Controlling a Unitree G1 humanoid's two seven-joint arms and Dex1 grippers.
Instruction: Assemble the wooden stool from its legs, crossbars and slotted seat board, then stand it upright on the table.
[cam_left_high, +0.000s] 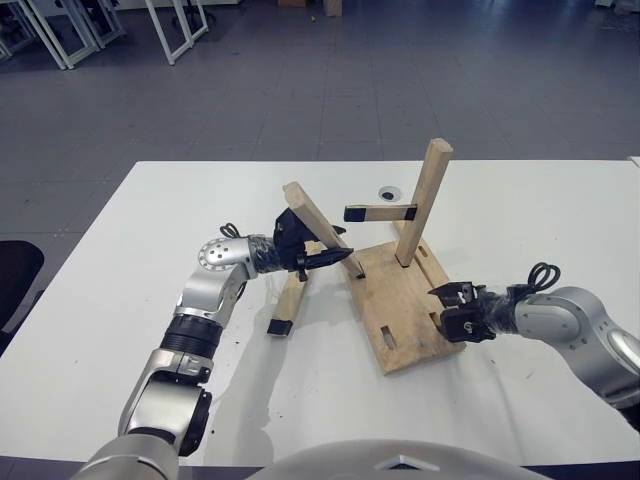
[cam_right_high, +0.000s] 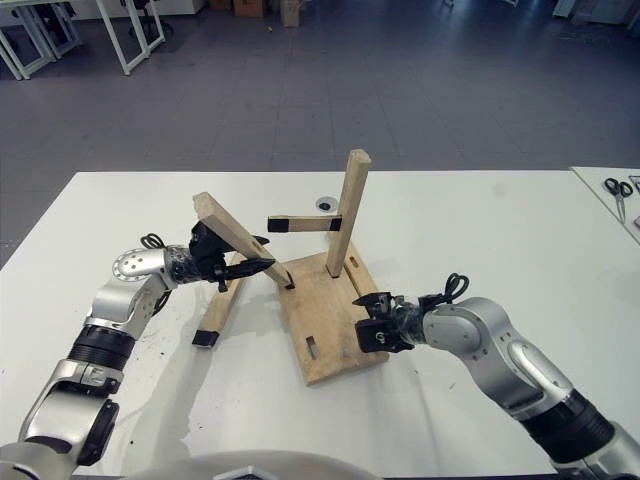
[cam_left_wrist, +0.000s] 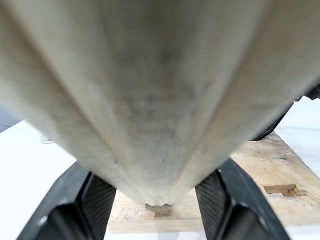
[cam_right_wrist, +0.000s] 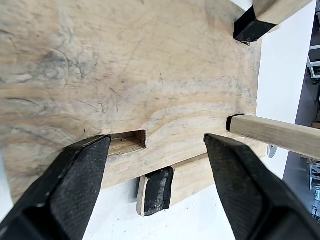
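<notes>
The left gripper (cam_left_high: 322, 259) clamped the slanted leg (cam_left_high: 306, 207), lower end angled rightward into the seat board's (cam_left_high: 400, 320) left slot; the right gripper (cam_left_high: 447, 308) gaped wide at its right edge.

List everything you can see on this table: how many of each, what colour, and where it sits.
seat board: 1, pale wood, flat on the table's middle, slots showing
upright leg: 1, pale wood, standing in the board's far edge
crossbar: 1, pale wood with a black end, sticking out of the upright leg toward the robot's left
tilted leg: 1, pale wood, leaning, lower end at the board's left side
loose bars: 2, pale wood with black ends, one on the table left of the board, one along its right edge
scissors: 1, black, table's far right edge
cable hole: 1, round, dark, behind the board
table: 1, white
left hand: 1, black, shut on the tilted leg
right hand: 1, black, open, at the board's near right edge
</notes>
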